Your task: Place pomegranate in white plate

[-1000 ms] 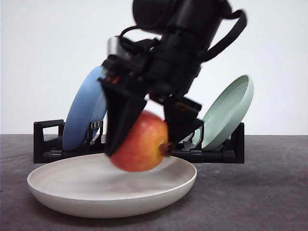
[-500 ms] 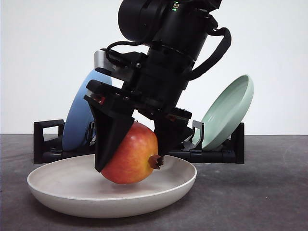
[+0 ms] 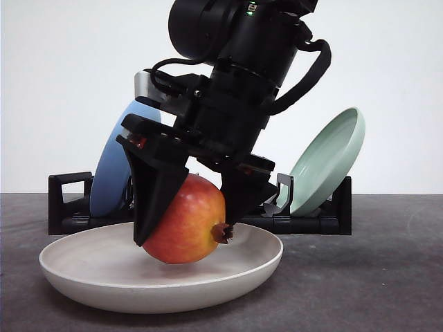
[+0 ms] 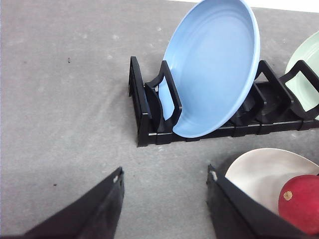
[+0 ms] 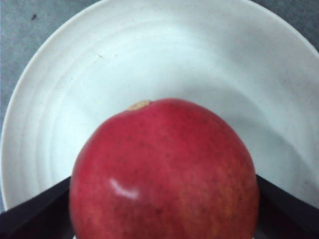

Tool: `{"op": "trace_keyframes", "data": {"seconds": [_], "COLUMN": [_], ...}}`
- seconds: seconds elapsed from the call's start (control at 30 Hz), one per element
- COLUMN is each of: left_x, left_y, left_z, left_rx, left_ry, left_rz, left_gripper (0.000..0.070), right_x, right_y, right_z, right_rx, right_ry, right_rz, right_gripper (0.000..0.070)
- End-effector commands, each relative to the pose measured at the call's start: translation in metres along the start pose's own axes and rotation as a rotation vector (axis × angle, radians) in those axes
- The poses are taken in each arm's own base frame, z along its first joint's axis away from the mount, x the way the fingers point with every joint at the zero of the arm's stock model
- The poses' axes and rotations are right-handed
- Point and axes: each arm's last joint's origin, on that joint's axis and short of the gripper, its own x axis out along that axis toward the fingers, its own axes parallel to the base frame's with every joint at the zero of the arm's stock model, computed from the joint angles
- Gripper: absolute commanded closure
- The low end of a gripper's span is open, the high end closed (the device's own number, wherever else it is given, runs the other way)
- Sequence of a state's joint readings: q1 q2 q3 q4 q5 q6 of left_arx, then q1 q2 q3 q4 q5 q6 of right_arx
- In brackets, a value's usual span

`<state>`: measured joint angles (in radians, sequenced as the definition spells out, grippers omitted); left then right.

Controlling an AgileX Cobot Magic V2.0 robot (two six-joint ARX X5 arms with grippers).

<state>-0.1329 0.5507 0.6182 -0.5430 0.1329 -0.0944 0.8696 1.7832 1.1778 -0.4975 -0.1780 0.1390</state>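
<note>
The pomegranate (image 3: 181, 220) is red fading to orange, its brown nub pointing right. My right gripper (image 3: 185, 234) is shut on it, a black finger on each side. The fruit hangs low inside the white plate (image 3: 104, 277), its underside at about rim height; whether it touches I cannot tell. In the right wrist view the pomegranate (image 5: 164, 169) sits between the fingers of the right gripper (image 5: 159, 219) over the white plate (image 5: 174, 55). My left gripper (image 4: 164, 199) stands open above the bare table, with the white plate (image 4: 259, 174) and pomegranate (image 4: 301, 204) beside it.
Behind the white plate a black dish rack (image 3: 69, 204) holds a blue plate (image 3: 118, 166) and a pale green plate (image 3: 329, 159), both standing on edge. In the left wrist view the blue plate (image 4: 214, 69) leans in the rack (image 4: 149, 109). Grey tabletop (image 3: 374, 277) surrounds the plate.
My right gripper has come down and a little to the left with the pomegranate, lowering it into the white plate. Over the last half second it has hardly moved.
</note>
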Motion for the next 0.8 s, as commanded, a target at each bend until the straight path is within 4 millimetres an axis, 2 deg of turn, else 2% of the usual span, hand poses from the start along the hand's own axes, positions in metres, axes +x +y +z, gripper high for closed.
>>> {"op": "trace_keyframes", "data": {"seconds": [0.0, 0.1, 0.23, 0.37, 0.6, 0.77], "left_x": [-0.001, -0.001, -0.001, -0.001, -0.001, -0.001], "left_y": [0.000, 0.000, 0.000, 0.000, 0.000, 0.000], "left_z": [0.003, 0.003, 0.003, 0.003, 0.003, 0.003], "left_rx": [0.002, 0.002, 0.002, 0.002, 0.002, 0.001], "left_ry": [-0.013, -0.013, -0.013, -0.013, -0.013, -0.012], "left_rz": [0.002, 0.002, 0.002, 0.002, 0.002, 0.002], "left_gripper": [0.0387, 0.0387, 0.0387, 0.0387, 0.0387, 0.0387], "right_x": [0.003, 0.002, 0.001, -0.004, -0.041, -0.062], "right_y": [0.005, 0.005, 0.006, 0.008, 0.013, 0.011], "right_z": [0.006, 0.007, 0.007, 0.009, 0.012, -0.002], "right_rx": [-0.002, -0.004, -0.013, -0.027, -0.082, -0.098], "right_ry": [-0.013, -0.018, -0.028, -0.049, -0.168, -0.303], "right_rz": [0.005, 0.005, 0.007, 0.009, -0.024, -0.018], "right_gripper": [0.0135, 0.0121, 0.0034, 0.0033, 0.0036, 0.0061]}}
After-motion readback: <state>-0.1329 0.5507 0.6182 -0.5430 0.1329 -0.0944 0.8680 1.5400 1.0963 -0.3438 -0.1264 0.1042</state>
